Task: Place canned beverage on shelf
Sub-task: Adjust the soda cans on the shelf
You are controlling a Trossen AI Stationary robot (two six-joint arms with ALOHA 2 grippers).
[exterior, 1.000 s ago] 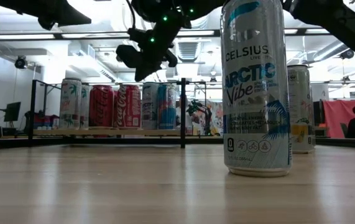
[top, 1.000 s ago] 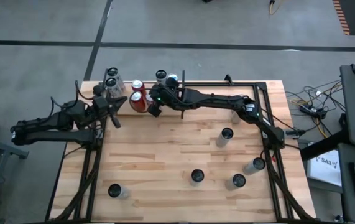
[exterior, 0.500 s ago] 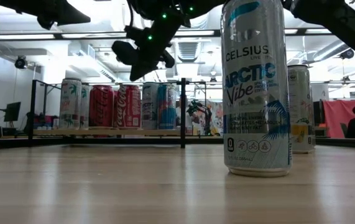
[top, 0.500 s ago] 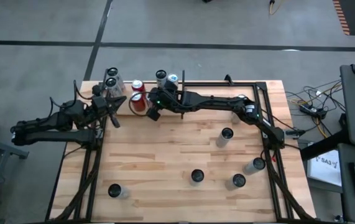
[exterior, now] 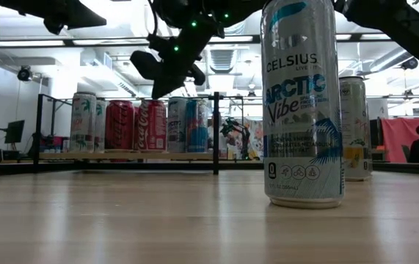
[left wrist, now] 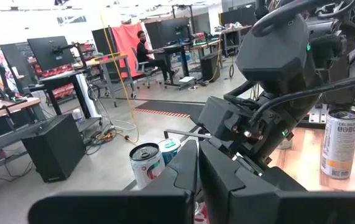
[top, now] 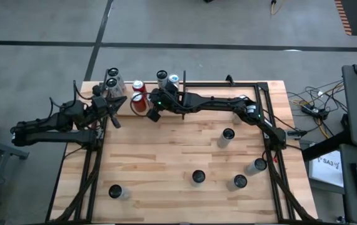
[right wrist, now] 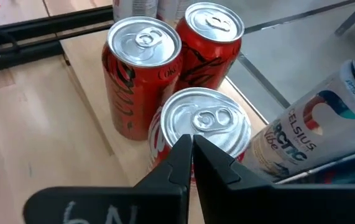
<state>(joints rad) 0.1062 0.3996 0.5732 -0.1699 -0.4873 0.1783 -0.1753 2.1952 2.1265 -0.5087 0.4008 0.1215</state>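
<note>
Seven cans already stand on the pale plywood shelf (top: 123, 97); right gripper (top: 154, 115), fingers pressed together and empty, hovers beside the red soda cans (right wrist: 165, 74). Next: fetch the tall white Celsius can (exterior: 302, 103) mid-table

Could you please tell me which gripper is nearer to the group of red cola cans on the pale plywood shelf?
The right gripper: it hangs shut just above the red cola cans. The left gripper waits, shut, off to their side.
</note>
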